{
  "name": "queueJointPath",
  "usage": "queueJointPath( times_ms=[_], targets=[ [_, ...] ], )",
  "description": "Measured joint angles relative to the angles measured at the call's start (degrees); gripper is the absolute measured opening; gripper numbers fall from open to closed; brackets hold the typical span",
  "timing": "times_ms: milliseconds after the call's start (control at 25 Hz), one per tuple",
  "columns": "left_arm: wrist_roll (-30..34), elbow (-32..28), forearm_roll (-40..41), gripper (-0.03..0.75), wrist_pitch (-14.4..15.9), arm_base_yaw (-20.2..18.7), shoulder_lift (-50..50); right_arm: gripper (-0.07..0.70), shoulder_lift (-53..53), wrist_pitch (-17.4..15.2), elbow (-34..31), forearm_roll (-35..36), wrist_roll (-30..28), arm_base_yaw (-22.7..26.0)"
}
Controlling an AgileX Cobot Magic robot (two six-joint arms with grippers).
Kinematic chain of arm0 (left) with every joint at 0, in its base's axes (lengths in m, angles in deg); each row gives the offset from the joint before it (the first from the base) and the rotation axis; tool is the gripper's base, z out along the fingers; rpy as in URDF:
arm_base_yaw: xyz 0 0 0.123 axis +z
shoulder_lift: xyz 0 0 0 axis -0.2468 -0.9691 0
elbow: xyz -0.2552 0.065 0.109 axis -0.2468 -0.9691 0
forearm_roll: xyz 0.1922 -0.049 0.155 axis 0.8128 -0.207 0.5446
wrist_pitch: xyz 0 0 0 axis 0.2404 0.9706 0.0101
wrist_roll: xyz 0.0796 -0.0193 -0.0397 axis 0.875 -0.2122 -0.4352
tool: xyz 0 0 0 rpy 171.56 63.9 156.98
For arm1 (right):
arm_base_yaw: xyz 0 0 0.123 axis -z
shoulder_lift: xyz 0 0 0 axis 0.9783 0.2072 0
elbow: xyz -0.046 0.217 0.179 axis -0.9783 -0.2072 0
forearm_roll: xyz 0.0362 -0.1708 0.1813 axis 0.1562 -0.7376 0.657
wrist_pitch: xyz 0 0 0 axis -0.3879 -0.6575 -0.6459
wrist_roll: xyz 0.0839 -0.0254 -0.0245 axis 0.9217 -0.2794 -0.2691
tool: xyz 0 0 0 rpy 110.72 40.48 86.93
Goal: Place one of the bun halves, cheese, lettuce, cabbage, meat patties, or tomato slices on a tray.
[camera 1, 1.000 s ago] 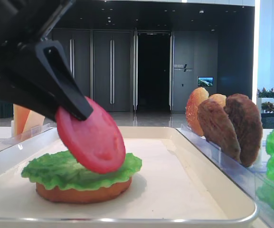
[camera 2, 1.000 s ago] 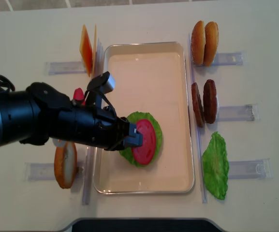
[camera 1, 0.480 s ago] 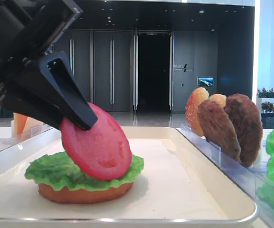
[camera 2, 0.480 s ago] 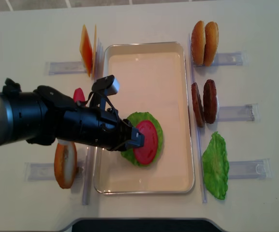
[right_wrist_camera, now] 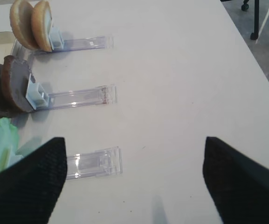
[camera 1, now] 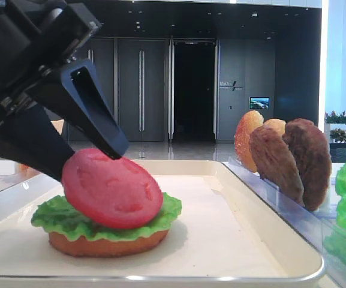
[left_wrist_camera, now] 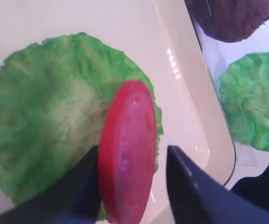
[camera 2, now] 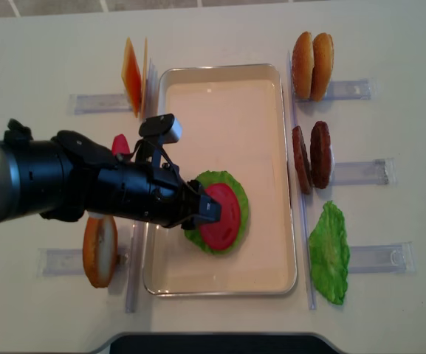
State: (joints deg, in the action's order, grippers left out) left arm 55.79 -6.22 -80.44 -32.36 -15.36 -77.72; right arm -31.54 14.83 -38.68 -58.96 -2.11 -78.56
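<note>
Left claw (left_wrist_camera: 132, 182) hangs low at the left of the tray (camera 2: 272, 74), its two black fingers (left_wrist_camera: 190, 186) parted on either side of a tomato slice (left_wrist_camera: 127, 182). The pads no longer grip it. The slice leans, lower edge on the lettuce (left_wrist_camera: 45, 126), which lies on a bun half (camera 1: 104, 243) so the stack builds in order. Spare patties (camera 2: 311, 156) and buns stand on edge in clear racks (right_wrist_camera: 78, 97) for easy picking. Right claw (right_wrist_camera: 134, 179) waits spread wide over bare bench (right_wrist_camera: 181, 70).
</note>
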Motion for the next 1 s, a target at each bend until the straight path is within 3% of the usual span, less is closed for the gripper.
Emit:
queueJointPath(
  times_ms=[120,280,600,1000],
  targets=[
    [0.0,0.0,0.9,0.546,-1.5,0.0,0.0,0.593,0.0,0.0,0.0,0.0,0.0,0.0],
    [0.0,0.0,1.9,0.670,-2.9,0.0,0.0,0.593,0.0,0.0,0.0,0.0,0.0,0.0],
    [-1.2,0.4,6.6,0.692,-4.7,0.0,0.0,0.593,0.0,0.0,0.0,0.0,0.0,0.0],
    [-11.6,6.8,19.9,0.692,-2.1,0.5,3.7,0.593,0.0,0.0,0.0,0.0,0.0,0.0]
  ],
)
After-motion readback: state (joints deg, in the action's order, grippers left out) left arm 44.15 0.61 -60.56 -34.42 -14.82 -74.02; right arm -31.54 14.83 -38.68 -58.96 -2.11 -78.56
